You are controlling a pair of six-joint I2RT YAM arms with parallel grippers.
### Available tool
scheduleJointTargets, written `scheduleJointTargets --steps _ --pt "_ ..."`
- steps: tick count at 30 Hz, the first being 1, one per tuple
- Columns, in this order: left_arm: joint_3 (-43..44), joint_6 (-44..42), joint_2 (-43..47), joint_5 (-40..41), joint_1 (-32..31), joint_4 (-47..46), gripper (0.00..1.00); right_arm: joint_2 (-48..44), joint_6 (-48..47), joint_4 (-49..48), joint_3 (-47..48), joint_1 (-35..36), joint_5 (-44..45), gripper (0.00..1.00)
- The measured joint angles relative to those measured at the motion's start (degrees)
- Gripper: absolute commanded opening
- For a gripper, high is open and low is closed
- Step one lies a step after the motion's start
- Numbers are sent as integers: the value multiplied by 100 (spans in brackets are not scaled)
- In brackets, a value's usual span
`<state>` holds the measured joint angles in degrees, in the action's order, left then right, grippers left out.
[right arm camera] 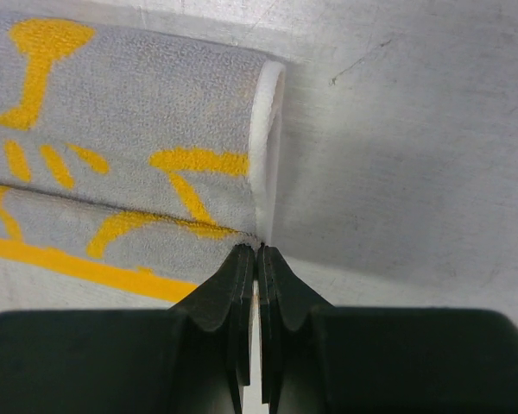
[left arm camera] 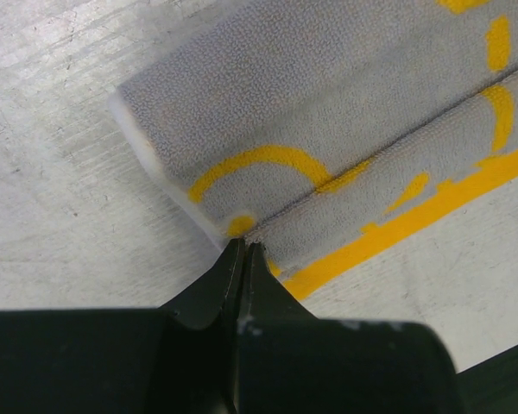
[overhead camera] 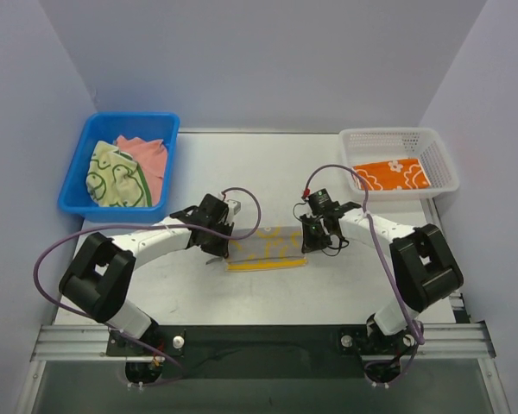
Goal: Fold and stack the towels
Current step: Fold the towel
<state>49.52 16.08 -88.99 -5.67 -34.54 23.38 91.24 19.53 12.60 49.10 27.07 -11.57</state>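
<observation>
Left gripper and right gripper are each clamped on an end corner of the grey towel with yellow print, which lies half-folded just ahead. Beyond the right: orange towel folded in white basket (one done). Beyond the left: green towel and pink towel, crumpled in blue bin.

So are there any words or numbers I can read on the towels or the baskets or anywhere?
None can be read anywhere.
The folded pale towel with yellow print: only curvy yellow shapes and a stripe.
The orange towel in the white plastic basket: only white flowers.
The pale green cloth in the blue plastic bin: only dark-green outlines.
</observation>
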Motion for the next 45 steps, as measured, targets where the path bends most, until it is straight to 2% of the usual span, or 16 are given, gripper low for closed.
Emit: scheduleJointTargets --steps 5,25,30,32,35,38,41,45 --pt "-11 28 52 15 -35 24 6 24 48 -7 7 -2 -9 0" --pt "-11 57 741 94 -42 275 6 -629 109 236 55 2 -11 0" --pt "-83 188 715 81 -42 293 9 -625 179 275 48 7 -66 0" --pt "-118 238 625 42 -48 293 16 -605 205 280 28 35 -85 3" --pt "-175 315 444 -15 -98 310 36 -533 245 299 2 79 -92 13" --pt "-249 378 446 -59 -173 400 57 -511 282 345 -48 96 -90 30" --pt "-267 463 625 -103 -256 525 66 -584 304 474 -50 144 -94 44" --pt "-267 590 1366 -164 -321 713 66 -1088 352 809 37 323 -118 47"
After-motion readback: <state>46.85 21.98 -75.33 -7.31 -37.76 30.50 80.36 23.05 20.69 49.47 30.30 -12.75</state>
